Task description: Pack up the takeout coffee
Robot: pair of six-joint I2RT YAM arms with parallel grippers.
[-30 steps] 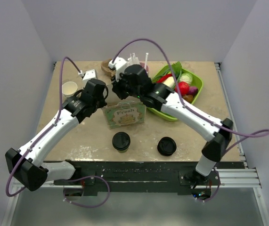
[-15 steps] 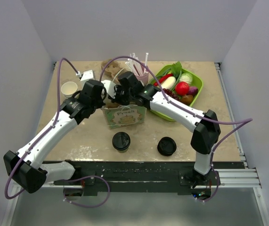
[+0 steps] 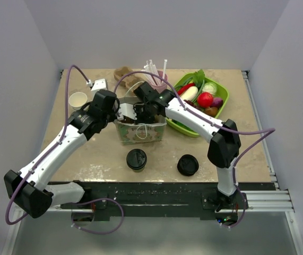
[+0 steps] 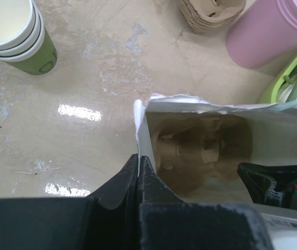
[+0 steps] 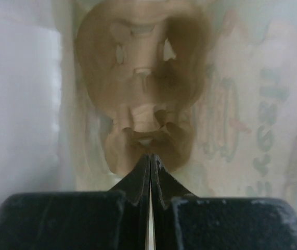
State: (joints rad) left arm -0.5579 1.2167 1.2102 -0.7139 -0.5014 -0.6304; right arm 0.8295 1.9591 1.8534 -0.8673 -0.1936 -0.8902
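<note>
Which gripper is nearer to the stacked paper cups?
Left. The left gripper pinches the paper bag at the edge facing the paper cups; the right gripper is farther, inside the bag.

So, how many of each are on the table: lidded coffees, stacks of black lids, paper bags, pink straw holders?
lidded coffee: 1
stack of black lids: 1
paper bag: 1
pink straw holder: 1
Total: 4

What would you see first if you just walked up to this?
Two robot arms are at a white paper bag in the middle of the table, left fingers pinching its rim and right fingers down inside it, showing a brown cup carrier inside. A bright green tray of colourful food sits far right.
</note>
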